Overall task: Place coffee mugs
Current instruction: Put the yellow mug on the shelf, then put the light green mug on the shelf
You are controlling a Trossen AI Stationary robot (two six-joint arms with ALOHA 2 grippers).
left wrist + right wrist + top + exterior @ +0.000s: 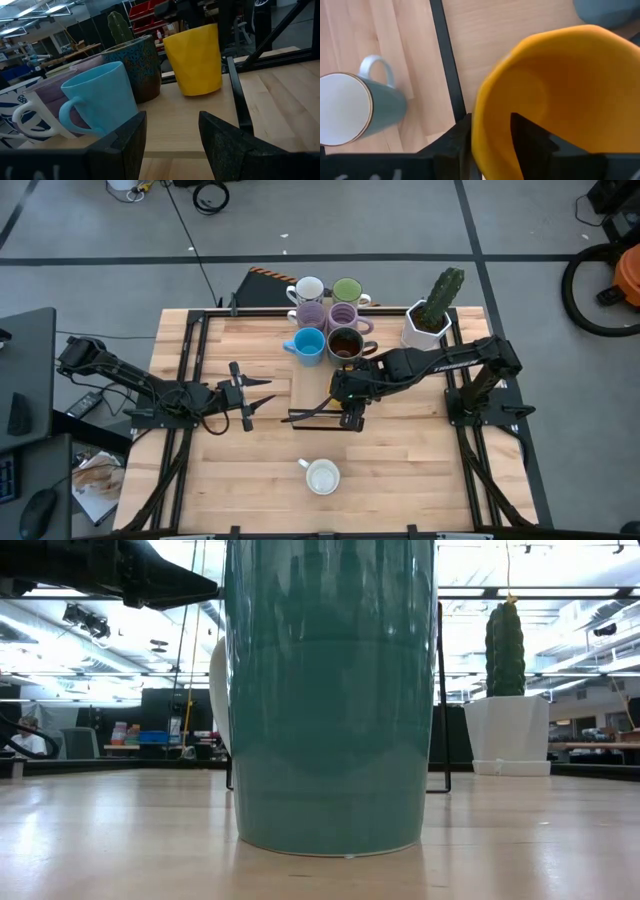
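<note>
An orange mug (555, 85) stands upright on the light wooden board (185, 125), next to the dark brown mug (142, 65); in the high view my right arm hides it. My right gripper (490, 135) is open above it, one finger inside the mug and one outside its wall. Behind stand the blue mug (308, 345), two lilac mugs (312, 313), a white mug (308, 288) and a green mug (347, 290). A teal mug with a white inside (322, 476) stands alone near the front edge. My left gripper (262, 395) hovers open left of the board, holding nothing. My right gripper comes from above, slanting down, and straddles the orange mug's rim (482, 125) on the side nearest the camera. Its outer finger (455, 147) lies close against the wall. Whether either finger touches the mug, I cannot tell. The mug rests on the board.
A white hexagonal pot with a cactus (430, 320) stands at the far right. A black wire frame (320, 420) borders the board's near side. Bare table lies at the near left and near right of the teal mug.
</note>
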